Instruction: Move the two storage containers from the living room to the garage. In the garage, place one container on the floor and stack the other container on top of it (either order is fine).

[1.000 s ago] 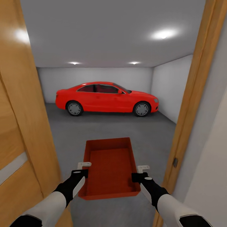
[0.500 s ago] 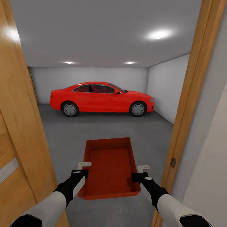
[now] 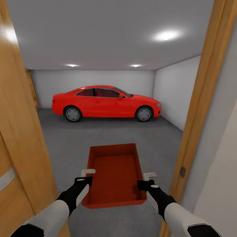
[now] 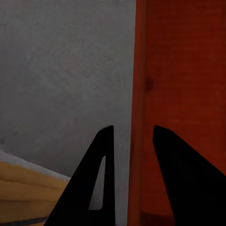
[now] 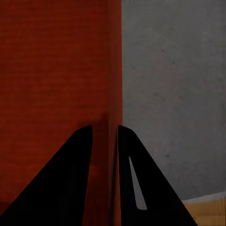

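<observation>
Beyond a wooden door frame (image 3: pixel 200 108), the garage is seen: plain grey walls, a dark concrete floor (image 3: pixel 75 138) and a red car (image 3: pixel 105 103) parked broadside at the far wall. At the left of the head view an open wooden door (image 3: pixel 16 131) is passed closely. The left gripper (image 3: pixel 86 179) is closed on the left long wall of the storage container (image 3: pixel 113 174); in the left wrist view one finger (image 4: pixel 94 183) is seen outside that wall and the other inside. The container is carried level and clear of the floor, open side up, its long axis pointing straight ahead toward the car. This narrow-end-first carry is judged to suit the tight doorway. The right gripper (image 3: pixel 144 182) is likewise clamped across the right long wall, so the load is shared evenly between both arms.
</observation>
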Motion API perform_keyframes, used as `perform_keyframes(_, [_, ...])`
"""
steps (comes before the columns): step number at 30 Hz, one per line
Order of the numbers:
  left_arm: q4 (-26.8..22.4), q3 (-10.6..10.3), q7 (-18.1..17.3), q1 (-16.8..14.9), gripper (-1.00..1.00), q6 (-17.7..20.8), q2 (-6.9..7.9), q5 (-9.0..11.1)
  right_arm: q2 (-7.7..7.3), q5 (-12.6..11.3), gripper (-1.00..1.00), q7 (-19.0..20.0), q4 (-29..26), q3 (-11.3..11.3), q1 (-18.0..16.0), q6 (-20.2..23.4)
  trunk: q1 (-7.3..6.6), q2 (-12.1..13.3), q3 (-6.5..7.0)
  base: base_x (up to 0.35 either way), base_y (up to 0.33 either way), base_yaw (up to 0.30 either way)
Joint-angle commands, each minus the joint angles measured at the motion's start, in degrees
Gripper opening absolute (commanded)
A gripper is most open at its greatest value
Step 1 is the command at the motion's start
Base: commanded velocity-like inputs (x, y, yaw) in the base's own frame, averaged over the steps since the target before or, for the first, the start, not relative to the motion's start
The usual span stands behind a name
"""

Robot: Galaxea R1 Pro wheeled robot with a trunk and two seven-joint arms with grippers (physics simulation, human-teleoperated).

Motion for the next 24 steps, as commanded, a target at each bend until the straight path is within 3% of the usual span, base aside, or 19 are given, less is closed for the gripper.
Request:
perform_keyframes(1, [-0.2, -0.4, 0.7, 0.0, -1.00, -4.1, 0.11, -0.3, -0.06, -0.7, -1.00, -0.7, 0.0, 0.2, 0.0, 0.4, 0.05, 0.0, -0.03, 0.287, 0.000, 0.000])
perform_keyframes(24, [-0.3, -0.4, 0.7, 0.0, -1.00, -4.1, 0.12, -0.3, -0.06, -0.7, -1.00, -0.6, 0.0, 0.2, 0.0, 0.4, 0.05, 0.0, -0.03, 0.319, 0.000, 0.000])
